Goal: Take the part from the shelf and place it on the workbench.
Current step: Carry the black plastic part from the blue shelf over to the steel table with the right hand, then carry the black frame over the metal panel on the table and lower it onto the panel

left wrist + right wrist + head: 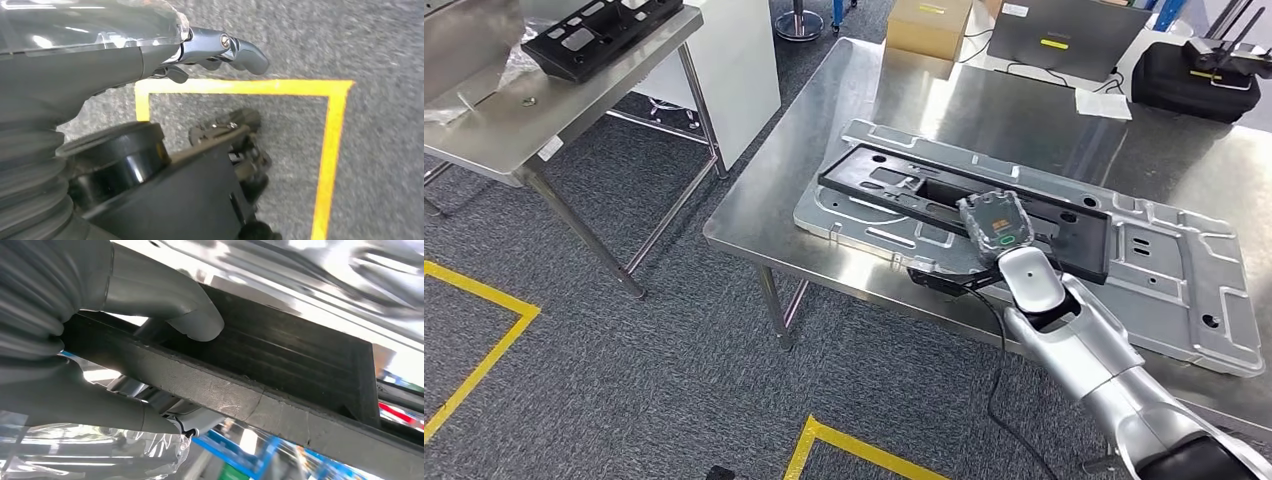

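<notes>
The right hand (996,225) grips the near long edge of the black part (964,205), a long rectangular plastic frame; in the right wrist view the thick grey thumb (165,302) presses on one face of the part's (280,385) rail while the other fingers wrap the opposite side, largely hidden behind the rail. The silver right arm (1104,370) reaches in from the lower right, a black cable hanging beneath it. The part is held up above a large stamped grey metal plate (1184,280), which rests on the stainless steel bench (984,110) near its front edge. At the back of the bench stand a cardboard box (929,25), a grey laptop (1064,35) and a black case (1189,80). Well apart to the left, a second steel table (534,120) carries another black frame (599,30). The left hand (220,50) hangs over grey carpet marked with yellow tape (330,145), holding nothing, its fingers loosely curled.
</notes>
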Robot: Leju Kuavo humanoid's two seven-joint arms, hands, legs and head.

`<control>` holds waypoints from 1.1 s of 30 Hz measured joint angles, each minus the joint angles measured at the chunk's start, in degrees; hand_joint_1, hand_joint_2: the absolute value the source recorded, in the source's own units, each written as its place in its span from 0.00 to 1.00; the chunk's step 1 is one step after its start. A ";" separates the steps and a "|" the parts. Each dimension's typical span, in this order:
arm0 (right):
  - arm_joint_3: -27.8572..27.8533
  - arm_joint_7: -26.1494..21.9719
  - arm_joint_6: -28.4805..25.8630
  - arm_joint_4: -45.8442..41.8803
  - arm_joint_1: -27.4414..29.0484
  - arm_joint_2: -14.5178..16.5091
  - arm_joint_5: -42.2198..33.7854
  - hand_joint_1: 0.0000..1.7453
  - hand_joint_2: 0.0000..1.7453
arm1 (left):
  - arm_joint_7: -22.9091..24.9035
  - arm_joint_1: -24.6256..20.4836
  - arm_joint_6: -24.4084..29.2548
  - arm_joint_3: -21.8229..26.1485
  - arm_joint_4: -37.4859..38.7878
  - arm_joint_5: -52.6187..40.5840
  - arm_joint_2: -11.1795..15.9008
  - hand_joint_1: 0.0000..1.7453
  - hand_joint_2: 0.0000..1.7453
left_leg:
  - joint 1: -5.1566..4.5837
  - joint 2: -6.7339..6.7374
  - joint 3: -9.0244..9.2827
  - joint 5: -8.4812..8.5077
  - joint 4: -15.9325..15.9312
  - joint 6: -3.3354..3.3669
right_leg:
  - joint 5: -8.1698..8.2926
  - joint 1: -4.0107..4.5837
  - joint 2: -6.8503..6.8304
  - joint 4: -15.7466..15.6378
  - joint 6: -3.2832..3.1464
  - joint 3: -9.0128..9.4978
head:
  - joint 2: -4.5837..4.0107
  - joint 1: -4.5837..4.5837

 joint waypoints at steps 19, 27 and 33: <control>-20.17 2.47 -2.35 -10.86 22.94 -6.50 1.24 1.00 1.00 | 0.87 1.06 1.88 1.50 -0.61 -0.31 -0.01 0.00 1.00 | -0.02 0.07 -0.02 -0.06 0.00 -0.04 | -0.05 0.01 0.06 0.06 0.08 0.01 | 0.00 -0.01; -22.52 1.87 -2.34 -11.59 23.83 -6.32 2.03 1.00 1.00 | 1.44 1.09 2.01 1.92 -1.18 -0.95 -0.01 0.00 1.00 | -0.02 0.09 0.02 -0.05 0.00 -0.04 | -0.04 0.01 0.09 0.11 0.08 -0.03 | 0.00 0.00; -22.62 1.10 -2.21 -11.52 23.47 -6.25 2.43 1.00 1.00 | 0.61 1.06 1.16 2.21 -1.44 -0.95 -0.14 0.00 1.00 | -0.02 0.08 0.01 -0.04 0.01 -0.03 | -0.04 0.01 0.07 0.11 0.08 -0.02 | 0.00 0.00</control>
